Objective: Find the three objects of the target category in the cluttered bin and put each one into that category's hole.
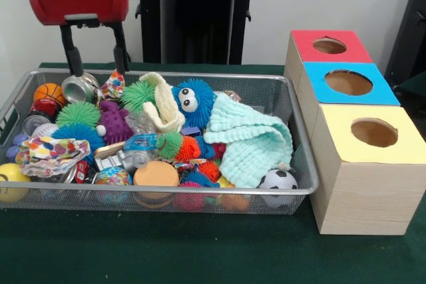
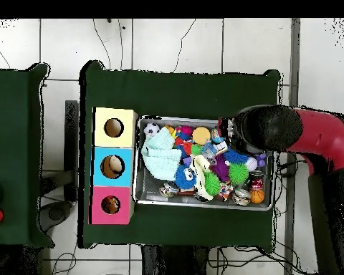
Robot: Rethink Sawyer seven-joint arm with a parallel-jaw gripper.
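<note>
The mint-green waffle-knit cloth (image 1: 247, 139) looks light, soft and floppy, so it should bunch under a pinch rather than lift as a sheet; a raised fold near its upper edge seems the best place to take it, since it lies on top of the clutter with nothing over it. It sits crumpled at the right end of the bin (image 1: 301, 143) in the front view, the end nearest the boxes, draped over small toys beside a little soccer ball (image 1: 277, 179). The cream cloth (image 1: 164, 105) stands in a loop near the middle, against a blue fuzzy toy with big eyes (image 1: 193, 100); the polka-dot cloth (image 1: 50, 153) lies at the left end, partly wedged among cans and spiky balls (likely the hardest to pull free). All three are still in the bin, so sorting has not visibly begun. The yellow-faced box's hole (image 1: 374, 132) is the nearest of three cut-outs just beside the bin. The gripper (image 1: 94, 58) hangs over the near left part of the bin, its two black fingers (image 1: 70, 54) spread wide with nothing between them, well above the toys.
</note>
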